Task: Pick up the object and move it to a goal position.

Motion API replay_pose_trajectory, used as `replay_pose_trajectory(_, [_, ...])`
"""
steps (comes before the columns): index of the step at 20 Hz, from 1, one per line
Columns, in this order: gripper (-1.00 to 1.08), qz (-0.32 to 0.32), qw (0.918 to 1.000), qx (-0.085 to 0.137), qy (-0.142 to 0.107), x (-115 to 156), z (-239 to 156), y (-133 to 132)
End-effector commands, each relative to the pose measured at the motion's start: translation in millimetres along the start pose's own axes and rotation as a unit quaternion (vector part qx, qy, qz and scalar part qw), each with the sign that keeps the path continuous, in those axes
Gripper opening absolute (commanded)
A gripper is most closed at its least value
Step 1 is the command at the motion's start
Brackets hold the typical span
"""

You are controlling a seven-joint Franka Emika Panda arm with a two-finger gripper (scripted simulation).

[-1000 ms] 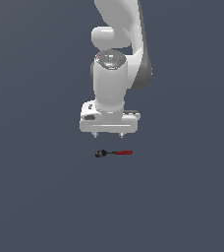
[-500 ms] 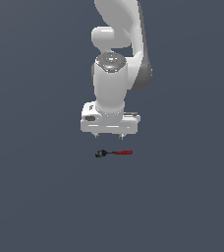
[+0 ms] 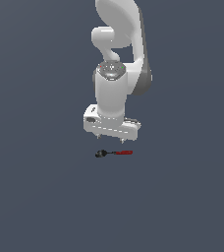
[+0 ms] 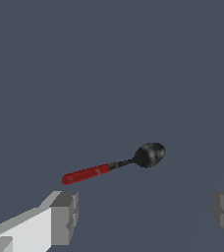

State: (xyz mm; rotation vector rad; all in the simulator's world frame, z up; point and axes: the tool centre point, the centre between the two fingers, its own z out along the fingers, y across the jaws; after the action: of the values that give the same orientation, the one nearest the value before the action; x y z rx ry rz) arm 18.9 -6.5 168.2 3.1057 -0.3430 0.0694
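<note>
The object [image 3: 113, 153] is a tiny slender tool lying flat on the grey floor, its red handle toward the exterior view's right and its black knobby head toward the left. In the wrist view the object [image 4: 115, 166] lies ahead of the fingertips, not between them. My gripper [image 3: 112, 139] hangs just above and behind it, open, with nothing held. The two grey pads [image 4: 65, 218] stand wide apart in the wrist view.
The white arm [image 3: 119, 59] rises above the gripper in the exterior view. A plain dark grey surface [image 3: 45, 197] surrounds the tool on all sides.
The gripper has sunk slightly toward the tool. The tool has stayed in place.
</note>
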Motion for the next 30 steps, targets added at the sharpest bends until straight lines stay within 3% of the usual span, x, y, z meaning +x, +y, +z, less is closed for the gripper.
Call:
replay_pose_trajectory(1, [1.0, 0.033, 0.9994, 0.002, -0.002, -1.2, 6.4, -1.6])
replay_pose_trajectory(8, [1.0, 0.131, 0.9913, 0.004, -0.008, -5.0, 24.9, -5.6])
replay_pose_trajectory(15, [1.0, 0.228, 0.9734, 0.005, -0.014, -9.0, 42.9, -8.7])
replay_pose_trajectory(22, [1.0, 0.324, 0.946, 0.003, -0.018, -13.2, 60.6, -11.1])
replay_pose_trajectory(30, [1.0, 0.428, 0.9033, -0.001, -0.022, -18.3, 80.2, -12.7])
